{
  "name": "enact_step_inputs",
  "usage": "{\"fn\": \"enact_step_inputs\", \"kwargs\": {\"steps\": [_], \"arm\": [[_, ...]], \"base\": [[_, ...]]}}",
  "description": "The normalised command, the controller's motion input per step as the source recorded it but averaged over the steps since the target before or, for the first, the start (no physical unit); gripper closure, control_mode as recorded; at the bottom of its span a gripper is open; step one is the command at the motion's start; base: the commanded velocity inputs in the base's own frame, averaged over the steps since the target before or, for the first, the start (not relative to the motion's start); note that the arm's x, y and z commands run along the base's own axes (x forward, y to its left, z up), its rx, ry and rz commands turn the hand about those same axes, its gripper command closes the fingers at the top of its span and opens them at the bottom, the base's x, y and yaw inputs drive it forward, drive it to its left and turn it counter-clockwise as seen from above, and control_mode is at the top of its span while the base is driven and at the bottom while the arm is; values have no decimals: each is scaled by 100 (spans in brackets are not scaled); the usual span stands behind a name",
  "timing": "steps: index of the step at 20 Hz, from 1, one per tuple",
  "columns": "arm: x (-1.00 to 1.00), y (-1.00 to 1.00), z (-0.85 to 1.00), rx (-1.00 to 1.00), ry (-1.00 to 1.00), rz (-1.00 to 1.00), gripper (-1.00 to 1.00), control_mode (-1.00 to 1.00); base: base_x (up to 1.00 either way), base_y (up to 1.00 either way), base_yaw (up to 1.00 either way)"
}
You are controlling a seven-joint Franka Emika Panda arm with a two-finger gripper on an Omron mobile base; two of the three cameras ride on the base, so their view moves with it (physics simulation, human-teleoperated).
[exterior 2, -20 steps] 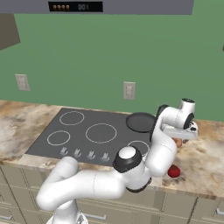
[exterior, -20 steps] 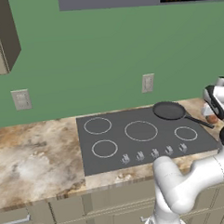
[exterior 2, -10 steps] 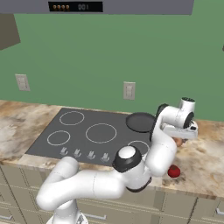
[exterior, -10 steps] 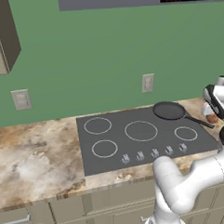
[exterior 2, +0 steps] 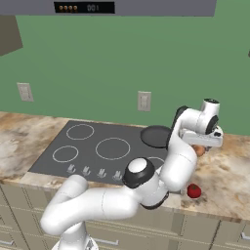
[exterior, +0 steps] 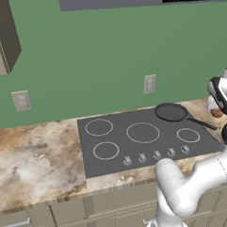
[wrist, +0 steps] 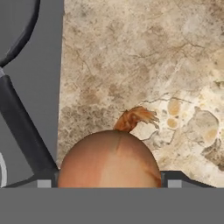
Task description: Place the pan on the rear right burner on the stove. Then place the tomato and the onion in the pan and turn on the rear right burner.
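Item: onion [wrist: 109, 159], brownish-orange ball with a dry tuft at 1 end, seen between the 2 tips of the pincer [wrist: 109, 183], lifted just above the marbled table [wrist: 144, 65] beside the stove [exterior: 135, 140]. The jaws stand wide at either flank and press the skin. A centred, level squeeze is advised, as smooth round skin may slip. Pan [exterior: 171, 112]: dark, shallow, thin-handled, set on the rear right burner. Tomato [exterior 2: 194, 191]: glossy red, near the table edge.

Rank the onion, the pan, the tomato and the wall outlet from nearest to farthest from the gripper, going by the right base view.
1. onion, right under the gripper
2. pan, on the stove's rear right
3. tomato, by the counter's front edge; close to the pan's rank
4. wall outlet, up on the wall
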Motion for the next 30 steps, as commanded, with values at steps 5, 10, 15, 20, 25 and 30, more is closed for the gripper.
{"fn": "enact_step_inputs", "kwargs": {"steps": [5, 10, 15, 20, 25, 30], "arm": [[0, 43, 4, 0, -16, 0, 100, -100], [0, 50, 19, 0, -19, -1, 100, -100], [0, 39, 19, -2, -19, -2, 100, -100], [-3, 51, 5, -7, -19, 0, 100, -100], [-11, 66, 24, -11, -19, 0, 100, -100], [-12, 49, 44, -9, -14, 0, 100, -100]], "base": [[0, 0, 0], [0, 0, 0], [0, 0, 0], [0, 0, 0], [0, 0, 0], [0, 0, 0]]}}
